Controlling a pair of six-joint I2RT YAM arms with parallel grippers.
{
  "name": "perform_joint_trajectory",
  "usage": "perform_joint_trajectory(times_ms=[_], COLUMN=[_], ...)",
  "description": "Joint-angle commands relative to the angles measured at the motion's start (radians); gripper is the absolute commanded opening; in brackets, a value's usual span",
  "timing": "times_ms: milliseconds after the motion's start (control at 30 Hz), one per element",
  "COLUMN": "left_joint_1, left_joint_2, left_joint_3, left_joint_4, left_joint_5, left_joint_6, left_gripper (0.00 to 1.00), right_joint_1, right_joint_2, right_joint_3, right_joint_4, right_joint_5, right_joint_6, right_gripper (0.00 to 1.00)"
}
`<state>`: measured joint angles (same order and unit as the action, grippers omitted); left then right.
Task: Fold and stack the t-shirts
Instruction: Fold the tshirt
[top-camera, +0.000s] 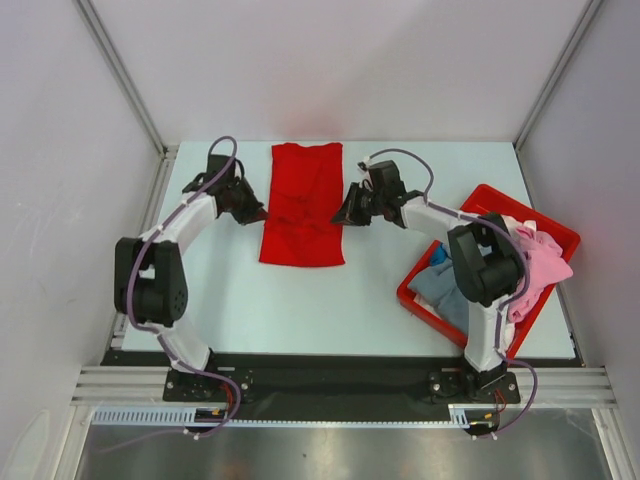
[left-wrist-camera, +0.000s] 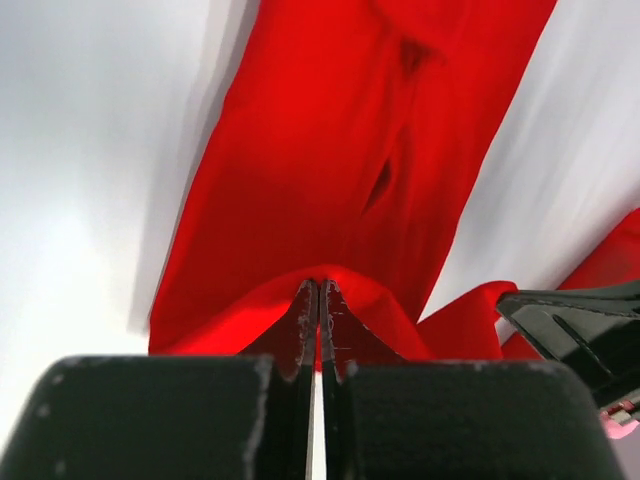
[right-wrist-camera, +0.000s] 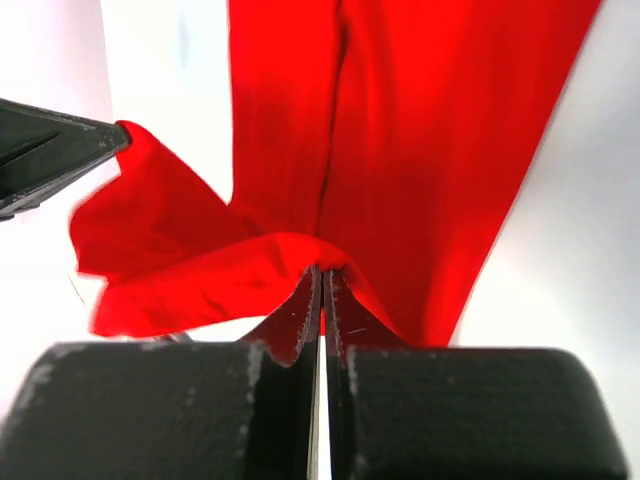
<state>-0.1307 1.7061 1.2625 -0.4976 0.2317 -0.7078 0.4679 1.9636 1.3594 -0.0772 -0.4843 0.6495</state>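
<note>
**Left claw and right claw pinch the red t-shirt**

Each claw is shut tight on one side edge of the shirt, with a bit of cloth bunched up at its tips. The shirt is lifted by its sides over the table, between the two arms. I think they grab both sides so it folds over evenly. Over in the red bin wait the other t-shirts.

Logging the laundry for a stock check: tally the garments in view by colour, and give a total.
red t-shirt: 1
pink garment: 1
grey-blue garment: 1
bright blue garment: 1, only a scrap showing
white garment: at least 1
Total: at least 5, all but the red t-shirt lying in the red bin.
</note>
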Motion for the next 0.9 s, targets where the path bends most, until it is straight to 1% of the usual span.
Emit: perform_joint_trajectory(times_ms=[0, 67, 267, 433, 700, 867], left_joint_1=[0.019, 0.028, 0.042, 0.055, 0.066, 0.072], left_joint_2=[0.09, 0.13, 0.263, 0.306, 0.391, 0.409], left_joint_3=[0.132, 0.188, 0.314, 0.34, 0.419, 0.446], left_joint_4=[0.005, 0.004, -0.016, -0.004, -0.019, -0.029], left_joint_5=[0.029, 0.041, 0.078, 0.078, 0.097, 0.084], left_joint_6=[0.036, 0.034, 0.037, 0.034, 0.034, 0.021], left_gripper=[0.0, 0.0, 0.0, 0.0, 0.0, 0.0], right_joint_1=[-0.031, -0.044, -0.078, -0.1, -0.135, -0.149], right_joint_2=[0.094, 0.133, 0.238, 0.302, 0.36, 0.382], right_joint_3=[0.136, 0.222, 0.328, 0.408, 0.449, 0.466], right_joint_4=[-0.05, -0.094, -0.116, -0.107, -0.082, -0.061], right_joint_5=[-0.048, -0.057, -0.074, -0.099, -0.126, -0.16], right_joint_6=[-0.028, -0.039, -0.028, -0.002, 0.041, 0.052], right_gripper=[0.0, 0.0, 0.0, 0.0, 0.0, 0.0])
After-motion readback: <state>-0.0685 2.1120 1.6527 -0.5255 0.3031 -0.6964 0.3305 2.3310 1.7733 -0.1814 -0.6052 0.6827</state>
